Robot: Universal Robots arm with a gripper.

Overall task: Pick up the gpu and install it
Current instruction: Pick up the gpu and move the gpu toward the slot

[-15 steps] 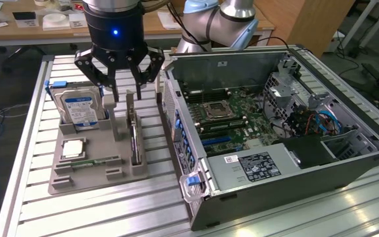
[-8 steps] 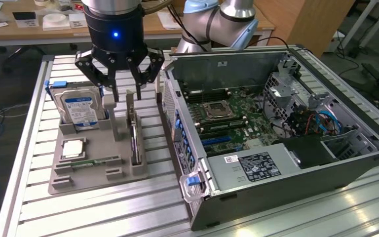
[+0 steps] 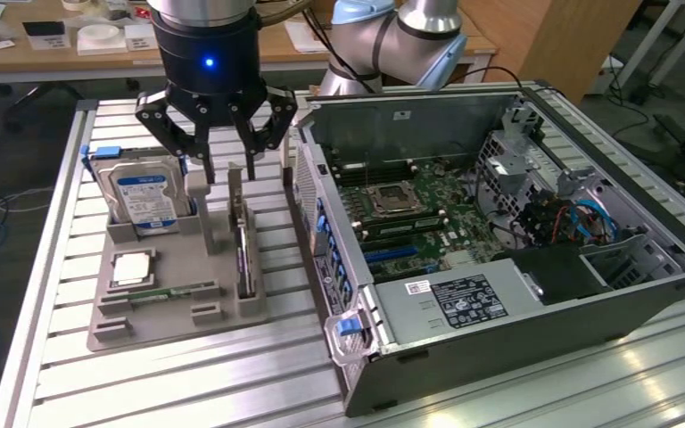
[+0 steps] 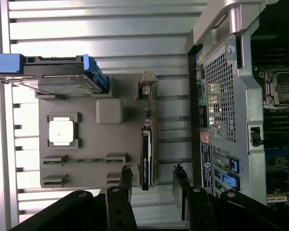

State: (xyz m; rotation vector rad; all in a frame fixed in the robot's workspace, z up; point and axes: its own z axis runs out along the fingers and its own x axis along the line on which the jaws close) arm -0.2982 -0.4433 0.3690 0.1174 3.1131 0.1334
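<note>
The gripper [image 3: 227, 170] is all black: a chunky round body with a little blue light [image 3: 208, 62] glowing on the side, and skinny linkage fingers [image 3: 196, 143] under it with small shiny pivot bolts. Above it is a silver wrist cylinder [image 3: 200, 11]. The arm [image 3: 378, 45] behind it is grey with pale blue joint caps [image 3: 364, 9].

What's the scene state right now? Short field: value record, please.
gripper: open, nothing held, poised over one end of the graphics card
graphics card: standing on edge in a slot of the tray, not yet installed
tray: gray, on the slatted table, beside the computer case
hard drive: upright in the tray, at the end by the gripper
processor chip: flat in the tray
memory stick: on edge in the tray, next to the chip
computer case: side open, motherboard exposed
</note>
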